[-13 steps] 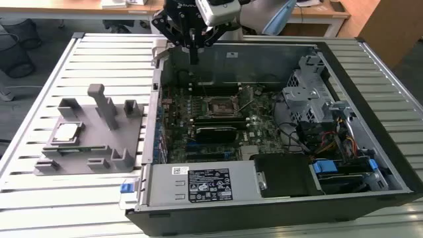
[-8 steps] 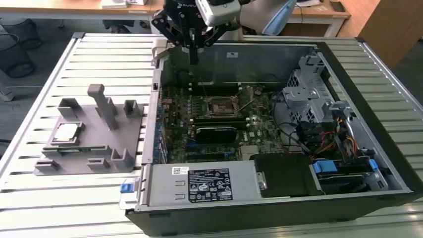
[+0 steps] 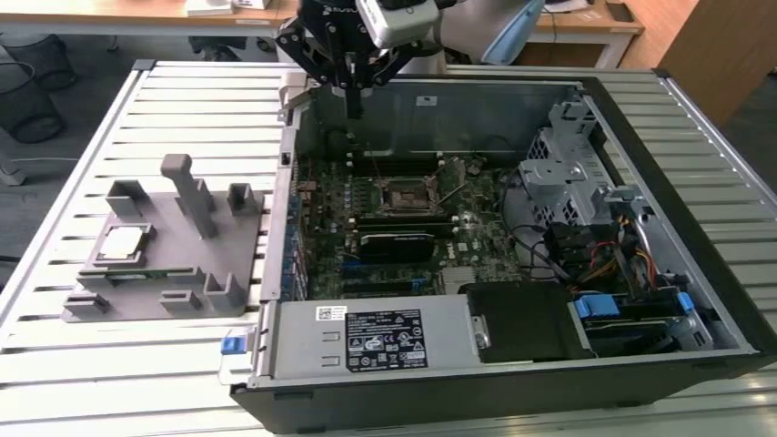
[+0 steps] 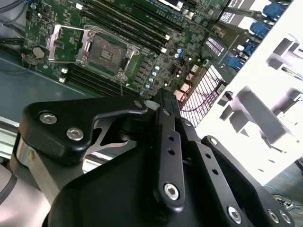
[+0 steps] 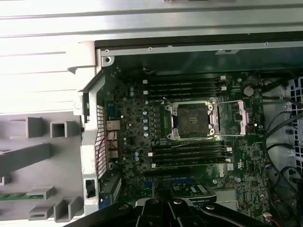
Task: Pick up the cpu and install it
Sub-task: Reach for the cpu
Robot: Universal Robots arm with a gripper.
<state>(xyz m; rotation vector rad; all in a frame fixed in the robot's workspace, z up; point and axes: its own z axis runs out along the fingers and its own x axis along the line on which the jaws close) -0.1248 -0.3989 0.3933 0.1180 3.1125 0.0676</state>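
The cpu point(image 3: 126, 242), a small silvery square chip, lies flat on the grey fixture block point(image 3: 170, 259) at the exterior view's left, outside the computer case. My gripper point(image 3: 353, 102) hangs over the case's far wall, well away from the chip, with its fingers drawn together into a narrow tip and nothing held. It shows as black linkages in both wrist views point(image 4: 163, 101) point(image 5: 165, 208). On the motherboard the black square socket point(image 3: 405, 194) point(image 5: 191, 120) point(image 4: 105, 52) stands with its metal frame point(image 5: 236, 116) flipped open and no chip in it.
The open case point(image 3: 680, 300) holds a drive cage point(image 3: 570, 155), cables point(image 3: 607, 264) and the power supply point(image 3: 377, 337) along its near side. Memory slots point(image 5: 189, 153) flank the socket. The fixture's upright posts point(image 3: 182, 187) rise beside the chip. Everything rests on a slatted white table point(image 3: 122, 382).
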